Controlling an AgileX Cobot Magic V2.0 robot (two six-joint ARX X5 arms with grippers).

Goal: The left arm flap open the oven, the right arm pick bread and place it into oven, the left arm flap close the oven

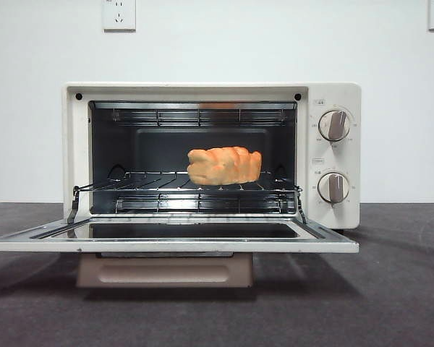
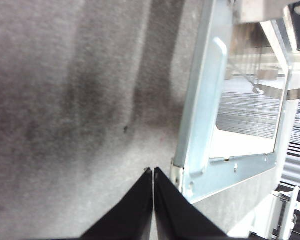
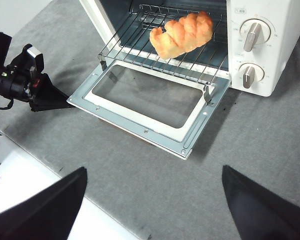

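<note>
Grey counter (image 1: 390, 303) carries the oven (image 1: 336, 155), bread (image 1: 224, 165) on its rack; the left gripper (image 2: 153, 172), jaws pressed together beside the lowered door (image 3: 145, 102), could slip off its edge when lifting, while the right gripper (image 3: 152, 200) waits, jaws spread.

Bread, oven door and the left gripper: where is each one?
bread (image 1: 224, 165), front view, middle of the loaf.
oven door (image 3: 121, 119), right wrist view, near frame edge.
left gripper (image 2: 153, 172), left wrist view, shut tips.
</note>
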